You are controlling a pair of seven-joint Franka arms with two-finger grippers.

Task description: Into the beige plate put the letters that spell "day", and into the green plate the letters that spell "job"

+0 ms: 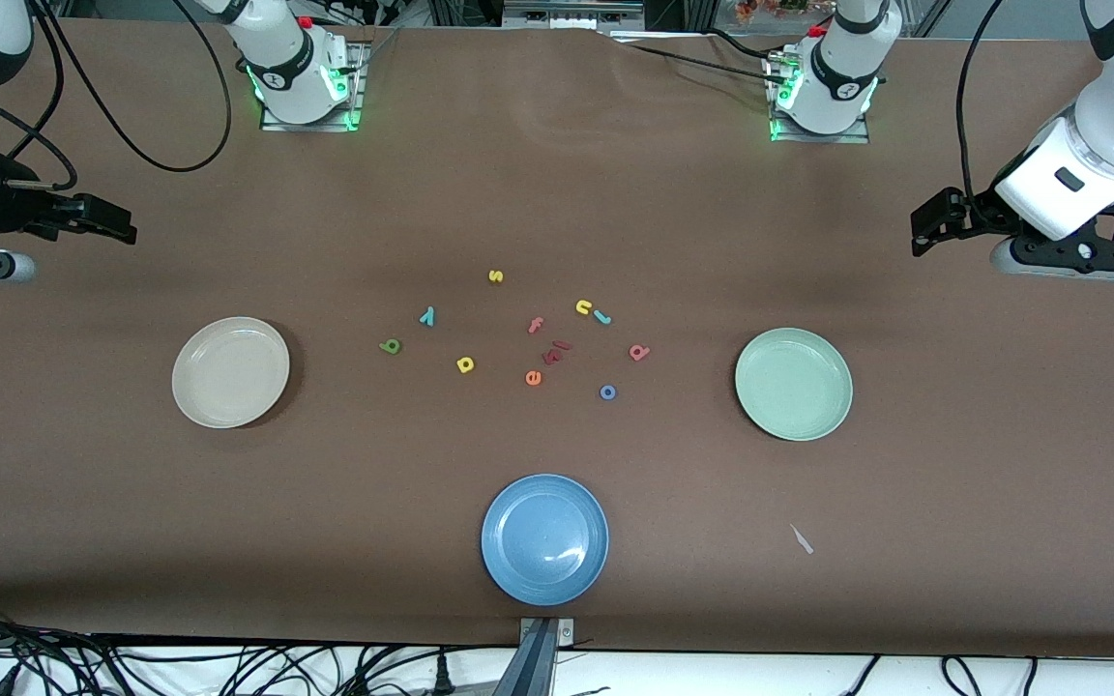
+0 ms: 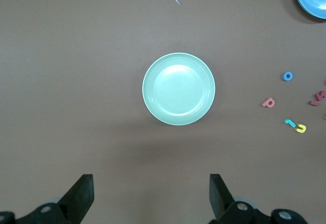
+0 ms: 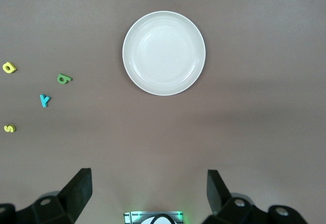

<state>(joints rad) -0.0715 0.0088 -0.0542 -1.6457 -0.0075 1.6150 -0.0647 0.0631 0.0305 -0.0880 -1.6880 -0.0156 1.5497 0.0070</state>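
My left gripper (image 1: 926, 224) hangs with its fingers spread wide and nothing between them, over bare table at my left arm's end; my right gripper (image 1: 117, 225) hangs the same way, wide and empty, at my right arm's end. Both plates are bare. The beige plate (image 1: 230, 372) lies just under my right wrist, the green plate (image 1: 794, 383) under my left. Between the plates the letters are scattered: the green "d" (image 1: 390, 345), teal "y" (image 1: 427, 315) and yellow "a" (image 1: 465, 364) toward the beige plate, so my right arm is the closer; the pink "b" (image 1: 639, 353), blue "o" (image 1: 607, 391) and teal "j" (image 1: 601, 316) toward the green plate, closer to my left arm. A blue plate (image 1: 544, 538) sits nearest the camera.
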